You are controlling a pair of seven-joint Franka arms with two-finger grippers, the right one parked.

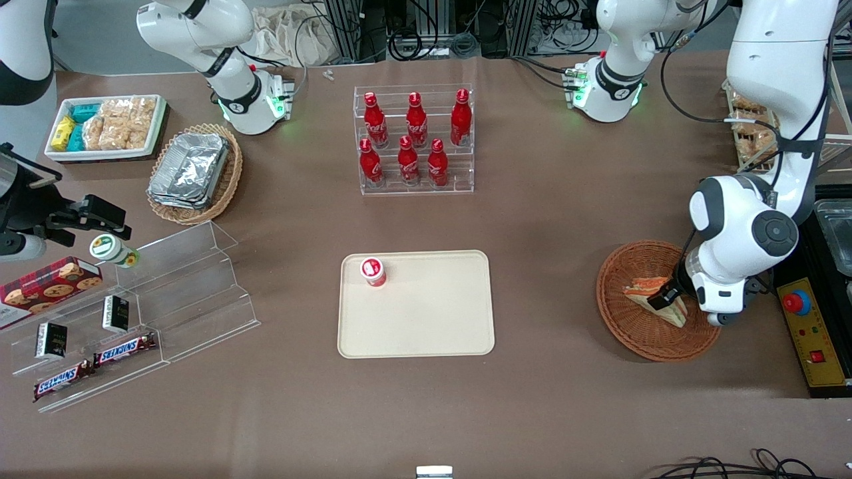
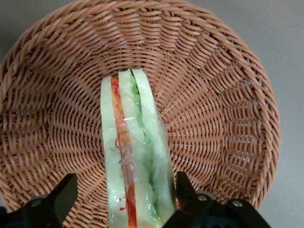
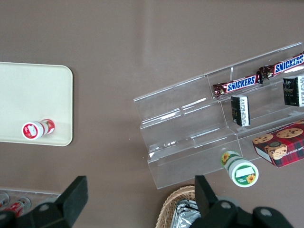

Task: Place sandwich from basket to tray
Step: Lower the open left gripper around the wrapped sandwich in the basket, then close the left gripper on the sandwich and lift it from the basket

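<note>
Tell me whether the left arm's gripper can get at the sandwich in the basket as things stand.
Probably yes. The gripper is open, down in the basket, with one finger on each side of the sandwich. Nothing else lies in the basket to block it.

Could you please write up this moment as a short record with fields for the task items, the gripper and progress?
sandwich: standing on edge in the basket, wrapped in clear film
basket: on the table toward the working arm's end
tray: mid-table, holding one small red-and-white cup near a corner
gripper: down in the basket, fingers open, one on each side of the sandwich; one finger looks close against the bread, the other stands clear
progress: sandwich not yet lifted
</note>
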